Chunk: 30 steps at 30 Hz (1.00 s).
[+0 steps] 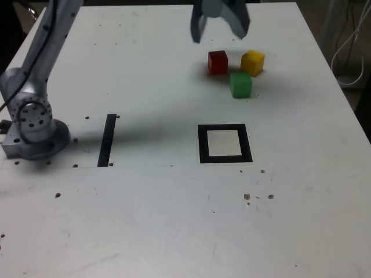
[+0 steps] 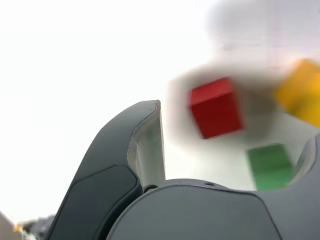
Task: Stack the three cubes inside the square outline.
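I take the clock as laid flat over the exterior view, centred on the green cube (image 1: 241,85), twelve at the far edge. Nearest me, toward six o'clock, the square outline (image 1: 225,143) lies flat on the white table (image 1: 145,220), no cube inside it. The narrow black strip (image 1: 107,140) sits out at eight; I ignore it. The green cube rests at the centre, the yellow cube (image 1: 253,63) just beyond it at one, the red cube (image 1: 218,62) near it at eleven. Farther off, toward twelve, my gripper (image 1: 222,35) hangs above the table, fingers spread wide, nothing between them.

I judge the step in hand to be lining up on a first cube, probably the red one. I would centre it between the fingers, turn the wrist to match its flat sides, then descend straight and slowly. The neighbours sit close, so a careless fingertip could shove the green or yellow cube; I want both fingers clear before closing.
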### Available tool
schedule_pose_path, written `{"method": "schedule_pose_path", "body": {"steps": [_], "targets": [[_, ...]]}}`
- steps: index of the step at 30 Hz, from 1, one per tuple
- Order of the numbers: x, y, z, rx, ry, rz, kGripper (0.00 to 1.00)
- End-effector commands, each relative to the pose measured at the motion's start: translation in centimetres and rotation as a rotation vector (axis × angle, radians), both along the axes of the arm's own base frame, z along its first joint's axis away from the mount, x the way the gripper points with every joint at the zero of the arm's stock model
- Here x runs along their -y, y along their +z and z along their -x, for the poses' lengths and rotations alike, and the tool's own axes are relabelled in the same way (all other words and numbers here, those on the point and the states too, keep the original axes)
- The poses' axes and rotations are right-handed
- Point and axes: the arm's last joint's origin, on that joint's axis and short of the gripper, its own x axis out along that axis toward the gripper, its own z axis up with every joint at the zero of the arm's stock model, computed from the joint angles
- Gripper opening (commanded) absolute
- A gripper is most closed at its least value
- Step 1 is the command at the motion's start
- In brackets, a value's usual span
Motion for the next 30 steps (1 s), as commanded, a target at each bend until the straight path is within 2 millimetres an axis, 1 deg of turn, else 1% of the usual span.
{"method": "schedule_pose_path", "body": {"steps": [1,5,8,14,21,30], "targets": [[0.1,0.3,0.6,-0.005,0.029,-0.004,0.98],[0.3,0.0,1.3,-0.034,0.078,0.004,0.99],[0.5,-0.9,1.7,-0.065,0.125,0.029,0.99],[0.7,-2.0,1.8,-0.077,0.170,0.061,0.98],[0.2,-3.2,1.1,-0.063,0.192,0.051,0.96],[-0.7,-4.2,-0.4,-0.031,0.209,0.028,0.96]]}}
